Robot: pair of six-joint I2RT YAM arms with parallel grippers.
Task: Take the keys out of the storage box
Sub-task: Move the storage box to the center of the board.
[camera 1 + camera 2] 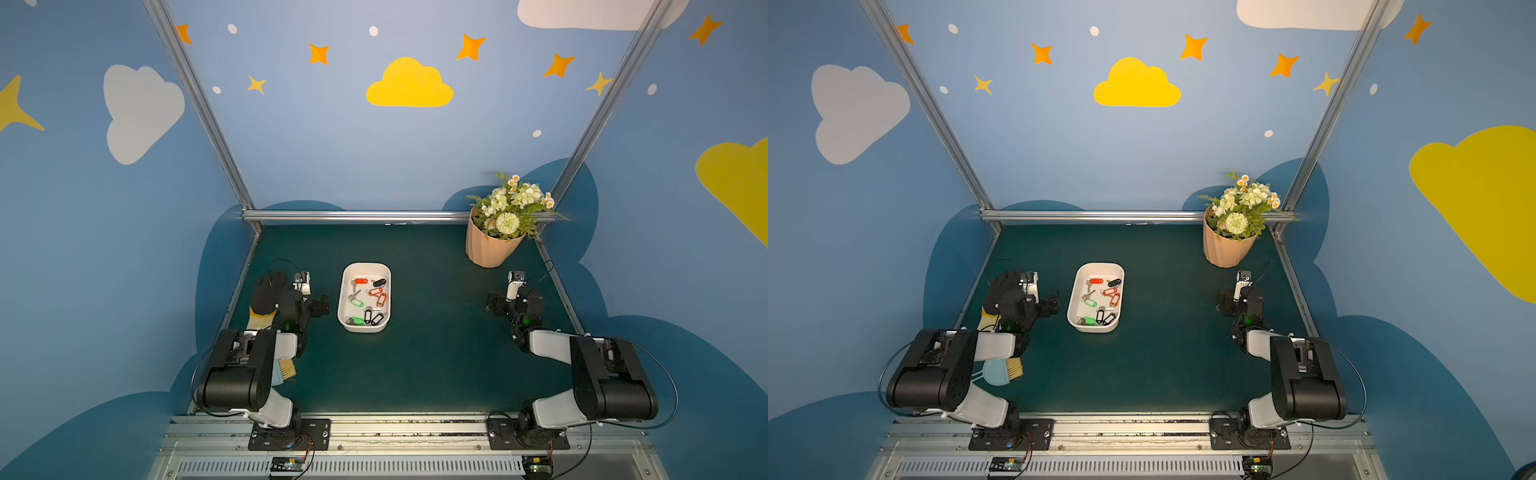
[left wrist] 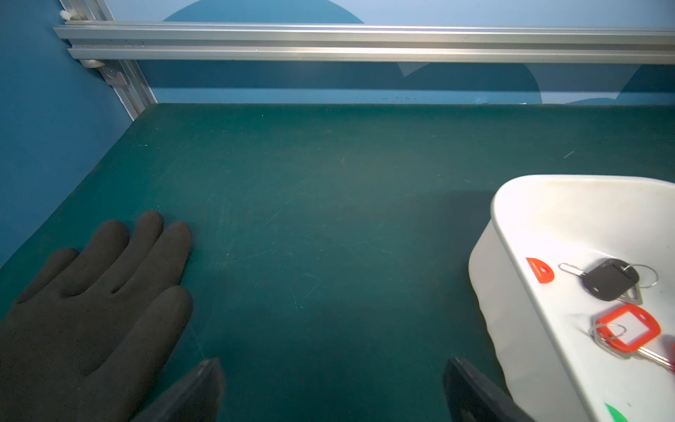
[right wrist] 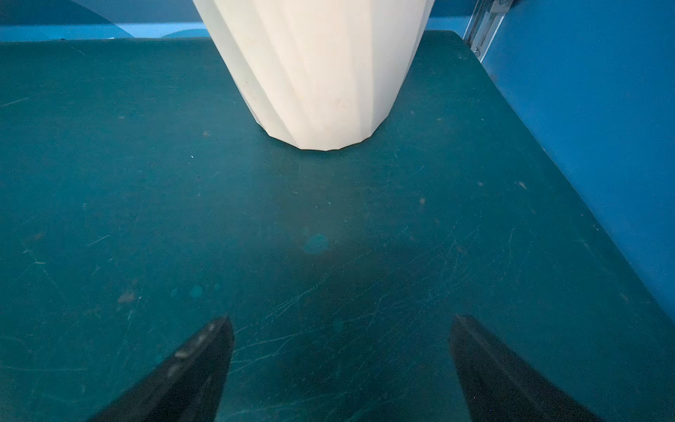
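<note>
The white storage box (image 1: 365, 266) (image 1: 1100, 265) sits left of the mat's middle in both top views. Inside it lie the keys (image 1: 360, 281) (image 1: 1096, 281), several, on red, orange, green and black tags. My left gripper (image 1: 309, 302) (image 1: 1038, 305) hangs just left of the box, open and empty, pointing at the back wall. The left wrist view shows its gripper (image 2: 333, 365) over bare mat, the box rim (image 2: 511, 234) beside one finger, and keys (image 2: 610, 279) within. My right gripper (image 1: 515, 305) (image 3: 341, 321) stands open and empty at the right, far from the box.
A black glove (image 1: 268, 286) (image 2: 91, 310) lies flat beside the left gripper's outer finger. Under the left arm lies a small brush (image 1: 286, 368). At the back right a peach flower pot (image 1: 488, 249) (image 3: 321, 73) stands ahead of the right gripper. An aluminium rail (image 1: 353, 216) edges the back.
</note>
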